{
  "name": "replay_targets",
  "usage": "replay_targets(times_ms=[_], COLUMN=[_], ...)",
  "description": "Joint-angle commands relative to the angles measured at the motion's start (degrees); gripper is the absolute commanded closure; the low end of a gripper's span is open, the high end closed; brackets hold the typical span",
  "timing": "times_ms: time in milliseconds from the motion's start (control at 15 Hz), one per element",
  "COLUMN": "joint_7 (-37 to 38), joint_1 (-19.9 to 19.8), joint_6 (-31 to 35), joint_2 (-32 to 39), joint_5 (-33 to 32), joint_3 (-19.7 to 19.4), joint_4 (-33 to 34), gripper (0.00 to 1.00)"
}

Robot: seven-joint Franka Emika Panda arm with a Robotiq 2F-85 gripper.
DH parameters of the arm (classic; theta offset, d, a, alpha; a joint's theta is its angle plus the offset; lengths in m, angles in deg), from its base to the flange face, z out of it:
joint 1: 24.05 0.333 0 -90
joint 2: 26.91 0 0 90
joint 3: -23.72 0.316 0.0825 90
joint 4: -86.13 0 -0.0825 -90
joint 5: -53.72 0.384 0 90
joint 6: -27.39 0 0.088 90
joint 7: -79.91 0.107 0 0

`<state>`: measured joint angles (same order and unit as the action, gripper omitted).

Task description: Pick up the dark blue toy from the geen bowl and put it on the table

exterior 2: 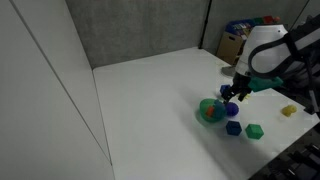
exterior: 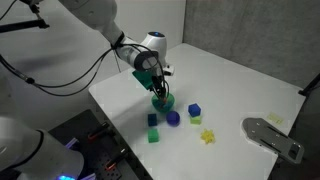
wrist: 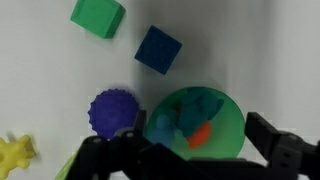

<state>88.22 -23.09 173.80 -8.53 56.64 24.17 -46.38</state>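
A green bowl [wrist: 225, 105] stands on the white table; it also shows in both exterior views [exterior: 165, 102] [exterior 2: 209, 112]. In the wrist view it holds a blue-teal toy [wrist: 172, 118] and a small orange piece [wrist: 201, 134]. My gripper [wrist: 185, 150] is open just above the bowl, with one finger on each side of it and nothing between them. In one exterior view the gripper [exterior: 157, 88] [exterior 2: 236, 95] shows right over the bowl, in the other above and to the right of it. Whether the fingers touch the bowl's rim cannot be told.
Near the bowl lie a purple spiky ball [wrist: 115, 112], a dark blue cube [wrist: 158, 50], a green cube [wrist: 98, 15] and a yellow toy [wrist: 15, 155]. A grey flat object [exterior: 272, 135] lies near the table's edge. A box with clutter [exterior 2: 240, 40] stands beyond the table.
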Motion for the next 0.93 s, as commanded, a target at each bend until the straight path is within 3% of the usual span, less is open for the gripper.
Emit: replay_targets(times_ms=[0, 867], joint_7=[4.77, 12.34], joint_1=[1.64, 6.59], joint_6=[2.79, 5.75], joint_2=[4.98, 17.89], joint_5=[-0.02, 0.24], joint_3=[-1.01, -3.93], joint_4=[3.18, 12.28], gripper=[0.00, 0.00])
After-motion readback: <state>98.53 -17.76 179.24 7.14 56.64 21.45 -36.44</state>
